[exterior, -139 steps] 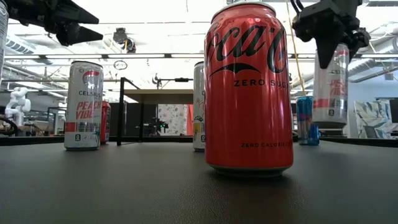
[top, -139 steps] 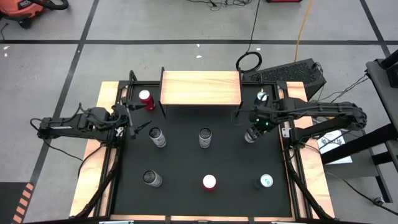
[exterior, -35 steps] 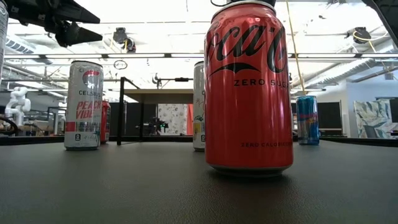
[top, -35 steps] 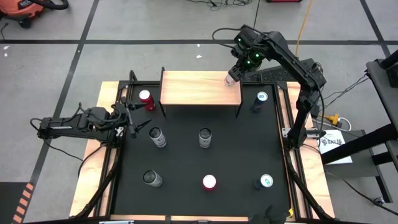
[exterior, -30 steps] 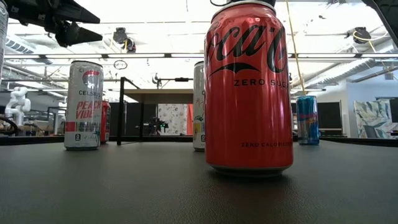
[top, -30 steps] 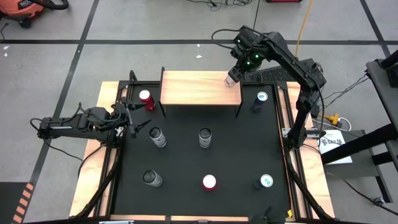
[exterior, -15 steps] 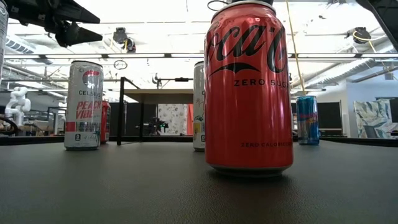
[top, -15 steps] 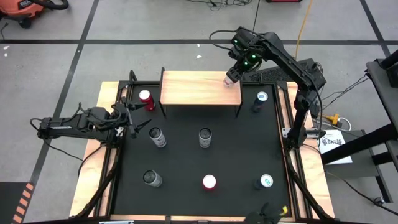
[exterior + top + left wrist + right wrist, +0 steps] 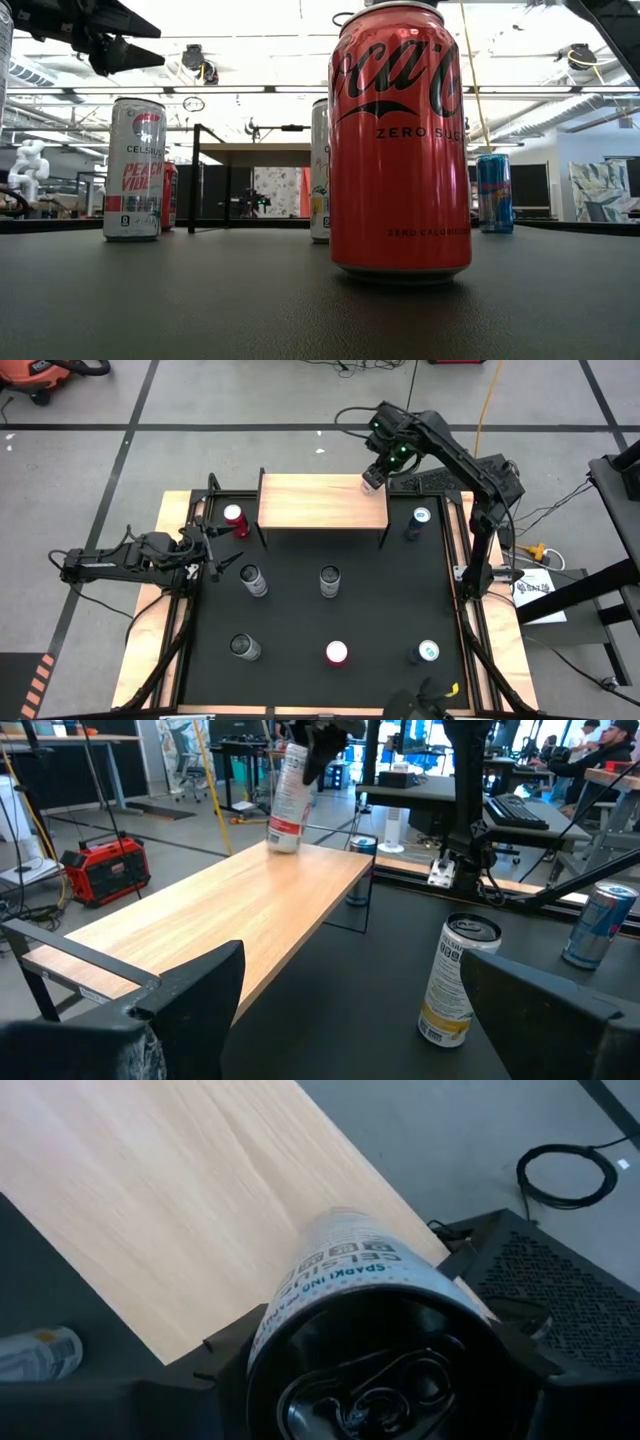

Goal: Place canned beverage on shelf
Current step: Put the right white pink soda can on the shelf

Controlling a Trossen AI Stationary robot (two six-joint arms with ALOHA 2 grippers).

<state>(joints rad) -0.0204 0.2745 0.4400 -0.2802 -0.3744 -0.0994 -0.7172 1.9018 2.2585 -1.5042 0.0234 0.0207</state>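
Note:
The shelf (image 9: 310,505), a light wood top on thin black legs, stands at the far side of the black mat. My right gripper (image 9: 377,470) is shut on a tall white can (image 9: 371,482) over the shelf's far right corner. In the left wrist view the can (image 9: 287,795) is tilted, its bottom at the shelf top (image 9: 220,910). I cannot tell whether the can touches the wood. My left gripper (image 9: 222,565) is open at the mat's left edge, holding nothing. My right gripper pinches the can's upper side wall (image 9: 290,1310), just below the top rim, between its two fingers (image 9: 232,1348). The fingers come from above, slanting steeply down. The can hangs tilted below them, its bottom end (image 9: 283,842) over the shelf's far right corner.
A red can (image 9: 234,518) stands left of the shelf and a blue one (image 9: 418,520) right of it. Several more cans stand on the mat, among them a red one (image 9: 336,653) and a white one (image 9: 329,581). A black box with a perforated top lies beyond the far right corner.
My right gripper has carried the can toward the table's far edge over the shelf's far right corner, still shut on it. The can stays tilted.

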